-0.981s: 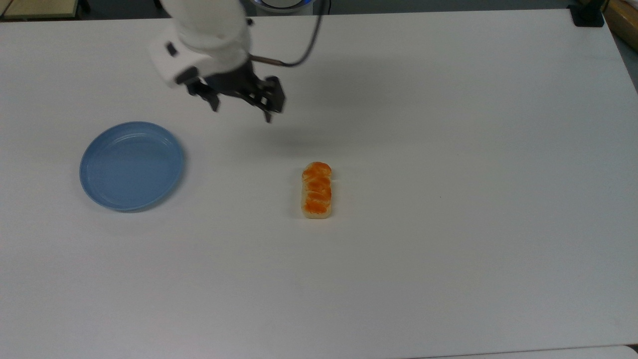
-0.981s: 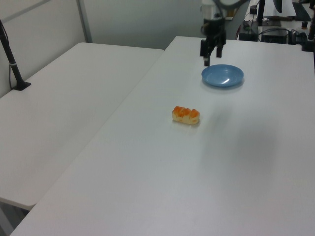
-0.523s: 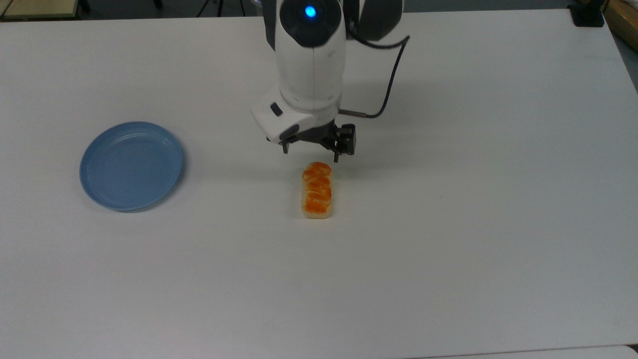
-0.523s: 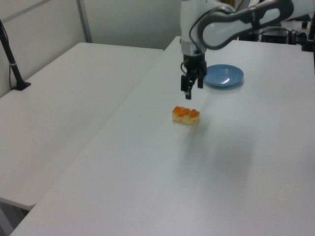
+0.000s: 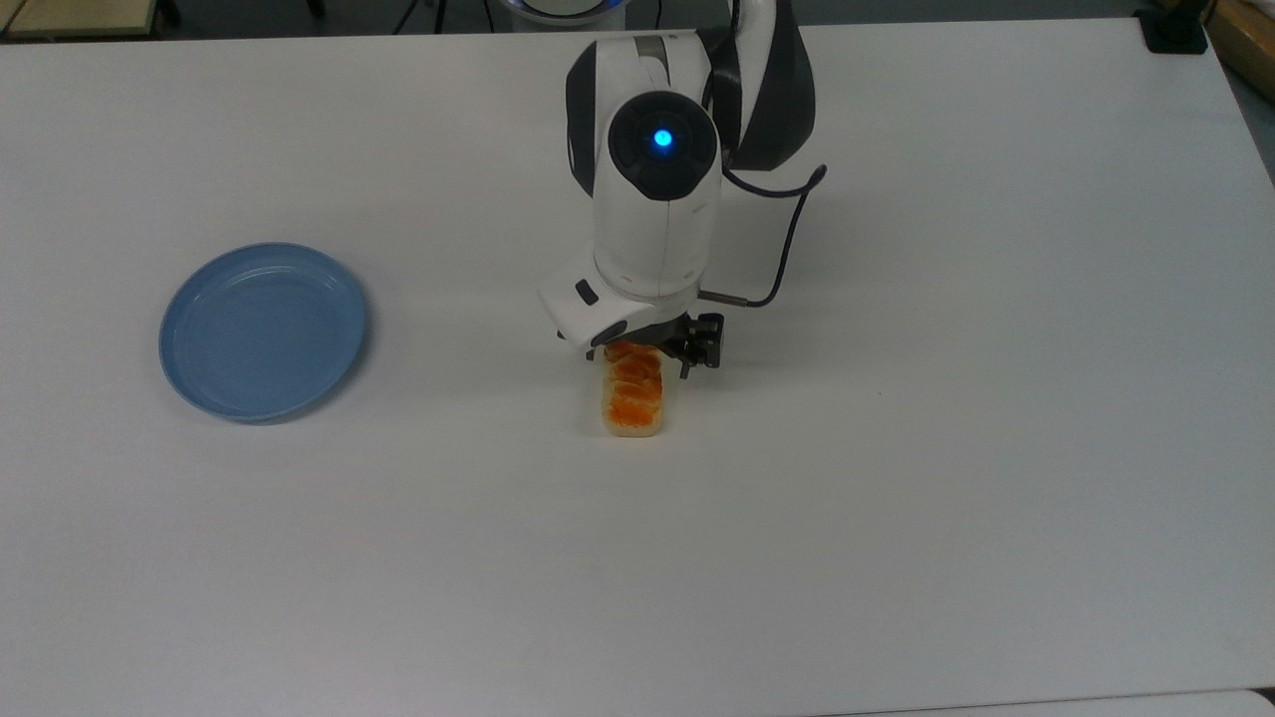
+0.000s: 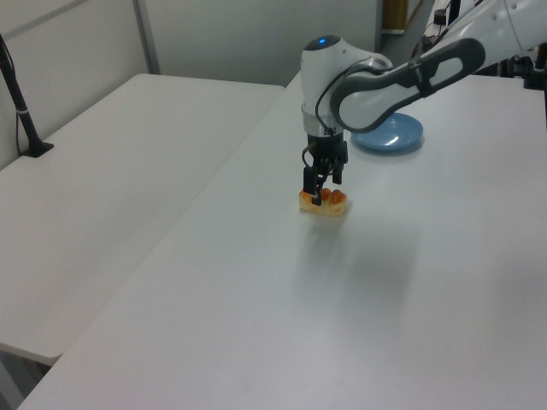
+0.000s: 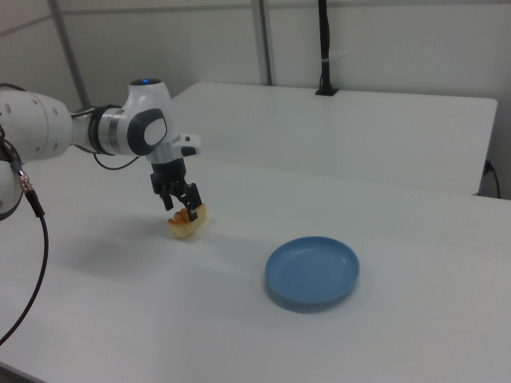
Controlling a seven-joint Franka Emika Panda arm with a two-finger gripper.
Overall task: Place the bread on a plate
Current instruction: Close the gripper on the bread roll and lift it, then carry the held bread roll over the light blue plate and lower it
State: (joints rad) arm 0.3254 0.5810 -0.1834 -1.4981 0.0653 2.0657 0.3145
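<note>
**Arm lowered over the loaf, plate waiting apart**

The white worktop (image 5: 946, 448) carried the bread (image 5: 635, 400) at its middle, lying flat, and the light-blue plate (image 5: 199, 383) well apart toward the top view's left. The gripper (image 6: 323, 190) hung over the loaf's far end, jaws open astride it, holding nothing, apparently set for a crosswise grasp. Half a second earlier it stood just short of that end, higher.

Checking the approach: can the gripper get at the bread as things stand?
Probably yes. The gripper is open, right over one end of the bread, fingers straddling it. The bread lies alone on the table, nothing crowding it; the plate sits well off to the top view's left.
</note>
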